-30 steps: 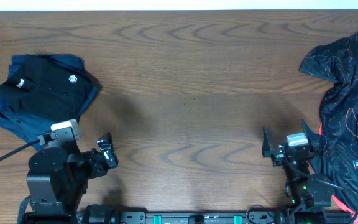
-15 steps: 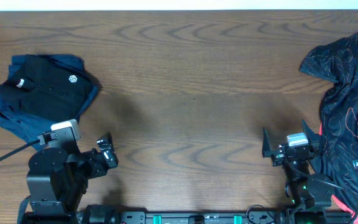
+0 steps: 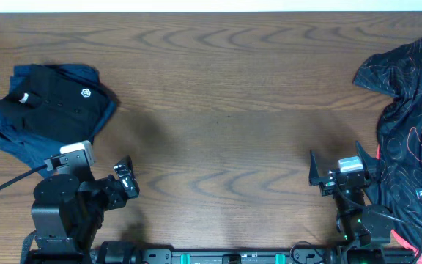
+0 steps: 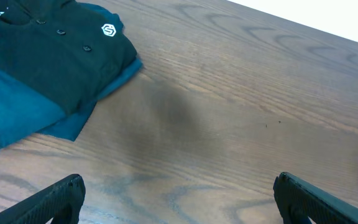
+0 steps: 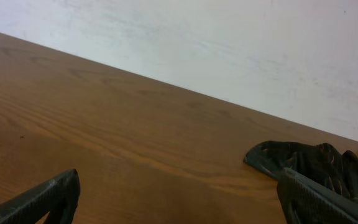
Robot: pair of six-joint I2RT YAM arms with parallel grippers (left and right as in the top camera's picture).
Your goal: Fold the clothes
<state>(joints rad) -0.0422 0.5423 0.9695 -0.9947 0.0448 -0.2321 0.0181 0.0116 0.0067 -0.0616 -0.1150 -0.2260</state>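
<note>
1. Left gripper (image 4: 176, 200) spread to full width, nothing between its fingers, high over bare wood of the table (image 3: 226, 95) near the front edge
2. Right gripper (image 5: 182, 200) likewise wide apart and holding nothing, over bare wood at the front right
3. Beyond the left gripper and off to its left: a black shirt (image 3: 50, 110), collared and folded, with buttons down the front and a small white ring logo (image 3: 85, 92) facing up
4. Under that shirt, a blue garment (image 3: 17, 139), also folded, showing past the black one along its front and left edges; the two stacked at the table's left side, apart from the fingers
5. Close on the right of the right gripper: a black patterned garment (image 3: 409, 117) with thin reddish swirl lines, unfolded and crumpled, running from the far right of the table down to the front edge beside the right arm (image 3: 361, 220); contact with the arm impossible to tell
6. Stack and crumpled garment well apart, bare wood between them
7. Through the right wrist camera, one rumpled edge of the patterned garment near the right fingertip, a white wall (image 5: 229, 37) behind the table's far edge
</note>
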